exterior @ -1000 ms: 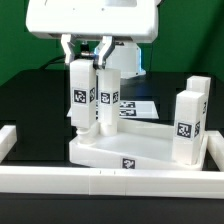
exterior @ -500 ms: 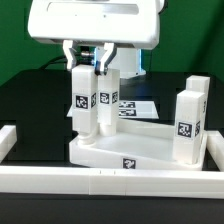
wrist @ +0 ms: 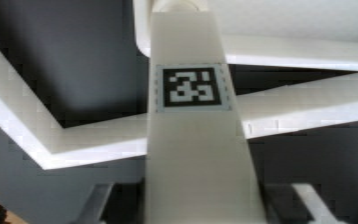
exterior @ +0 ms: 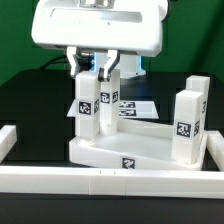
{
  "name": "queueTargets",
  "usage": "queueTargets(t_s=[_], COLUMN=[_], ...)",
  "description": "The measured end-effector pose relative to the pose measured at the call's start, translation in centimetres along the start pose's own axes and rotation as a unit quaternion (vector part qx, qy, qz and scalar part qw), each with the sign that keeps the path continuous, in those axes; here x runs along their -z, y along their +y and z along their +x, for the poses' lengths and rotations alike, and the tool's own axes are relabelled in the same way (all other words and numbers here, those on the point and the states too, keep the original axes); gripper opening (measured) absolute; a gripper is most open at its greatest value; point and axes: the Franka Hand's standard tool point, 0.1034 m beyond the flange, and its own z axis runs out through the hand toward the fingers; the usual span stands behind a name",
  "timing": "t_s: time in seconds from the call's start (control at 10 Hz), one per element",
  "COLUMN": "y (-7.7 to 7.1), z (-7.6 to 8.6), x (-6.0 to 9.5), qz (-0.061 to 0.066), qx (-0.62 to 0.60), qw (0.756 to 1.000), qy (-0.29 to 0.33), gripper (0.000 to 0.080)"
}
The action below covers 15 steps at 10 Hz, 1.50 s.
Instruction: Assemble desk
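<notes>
The exterior view looks from low in front, close to the near white rail, facing level across the tabletop toward the arm. The wrist view looks down along a leg between the gripper's fingers, very close. Both views share that leg and the tabletop's rim.

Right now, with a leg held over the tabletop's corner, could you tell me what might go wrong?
1. The leg held in the end effector looks slightly tilted, so it may jam at the tabletop socket.
2. It stands close beside another leg, which it could knock.
3. The grip sits at the leg's top end, so pushing might make it slip.
</notes>
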Motion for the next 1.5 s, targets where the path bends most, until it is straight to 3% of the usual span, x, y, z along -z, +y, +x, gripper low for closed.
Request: queueTargets(t_s=[0.5, 0.6, 0.7, 0.8, 0.9, 1.3, 1.5], y=[0.0, 0.0, 0.0, 0.2, 0.8, 1.5, 1.5], z=[-0.2, -0.2, -0.2, -0.1, 0.0, 1.8, 2.1], x=[-0.6, -0.6, -0.6, -0.6, -0.6, 1.6, 1.6], qz=[-0.007, -0.008, -0.008, -0.009, -0.011, 0.006, 0.007], qx=[0.009, 0.009, 0.009, 0.013, 0.019, 0.016, 0.016], qw=[1.000, 1.000, 1.000, 1.000, 1.000, 1.000, 1.000], qy=[0.022, 0.022, 0.022, 0.022, 0.022, 0.000, 0.001], gripper=[0.0290, 0.0466, 0.0588, 0.0588, 0.0637, 0.0648, 0.0648])
